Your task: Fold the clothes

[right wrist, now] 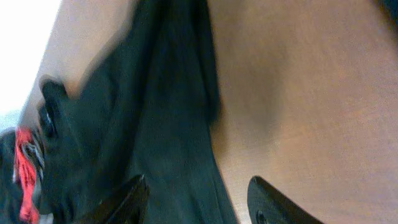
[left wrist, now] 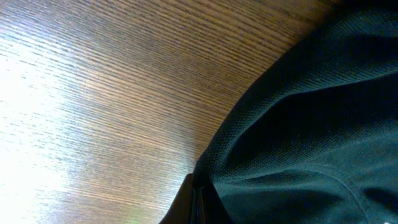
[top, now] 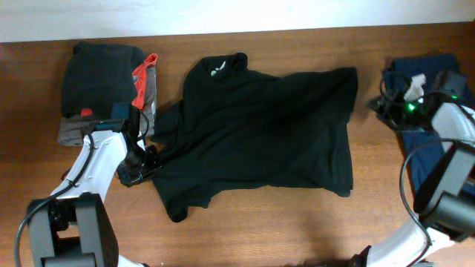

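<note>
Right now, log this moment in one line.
black shirt: spread out, unfolded | left pincer: at sleeve edge, grip unclear | right pincer: open, beside shirt

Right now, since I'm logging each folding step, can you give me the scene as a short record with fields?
shirt: black shirt, spread out and rumpled on the table, collar toward the far edge, not yet folded
left gripper: at the shirt's left edge; grip cannot be told
right gripper: open, beside the shirt's right edge
other clothes: folded pile far left; dark blue clothes far right
</note>
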{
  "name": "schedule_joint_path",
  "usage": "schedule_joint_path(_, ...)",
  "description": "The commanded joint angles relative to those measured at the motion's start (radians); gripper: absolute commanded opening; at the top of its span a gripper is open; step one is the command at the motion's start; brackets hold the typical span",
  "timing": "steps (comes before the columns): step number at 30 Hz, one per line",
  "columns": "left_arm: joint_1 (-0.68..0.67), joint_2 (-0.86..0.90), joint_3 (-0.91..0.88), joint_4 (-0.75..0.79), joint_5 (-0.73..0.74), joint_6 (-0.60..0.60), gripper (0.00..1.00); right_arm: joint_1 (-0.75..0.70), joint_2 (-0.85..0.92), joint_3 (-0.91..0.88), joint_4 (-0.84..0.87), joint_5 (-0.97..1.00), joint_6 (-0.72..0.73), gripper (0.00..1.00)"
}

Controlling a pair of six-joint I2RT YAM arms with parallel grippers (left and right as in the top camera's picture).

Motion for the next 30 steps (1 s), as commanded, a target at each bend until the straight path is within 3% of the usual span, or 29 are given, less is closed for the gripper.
schedule_joint_path(1,0.002,-0.012,0.012,-0.001,-0.013,0.009,0.01,0.003,-0.094,0.011,-0.14,0.083,-0.114,0.56)
schedule_joint_path(6,0.002,-0.012,0.012,0.002,-0.012,0.009,0.02,0.132,-0.108,-0.032,-0.467,0.328,-0.114,0.56)
schedule_joint_path(10,0.002,-0.012,0.012,0.009,-0.013,0.009,0.02,0.22,-0.108,-0.146,-0.378,0.383,-0.06,0.52)
schedule_joint_path(17,0.002,-0.012,0.012,0.015,-0.013,0.01,0.02,0.241,-0.101,-0.297,-0.183,0.386,-0.06,0.46)
schedule_joint_path(22,0.002,-0.012,0.012,0.015,-0.013,0.01,0.03,0.24,-0.099,-0.324,-0.161,0.498,-0.017,0.17)
schedule_joint_path(27,0.002,-0.012,0.012,0.015,-0.013,0.01,0.03,0.181,-0.099,-0.276,-0.23,0.614,0.053,0.05)
schedule_joint_path(30,0.002,-0.012,0.012,0.015,-0.013,0.01,0.03,0.132,-0.1,-0.209,-0.262,0.614,0.053,0.04)
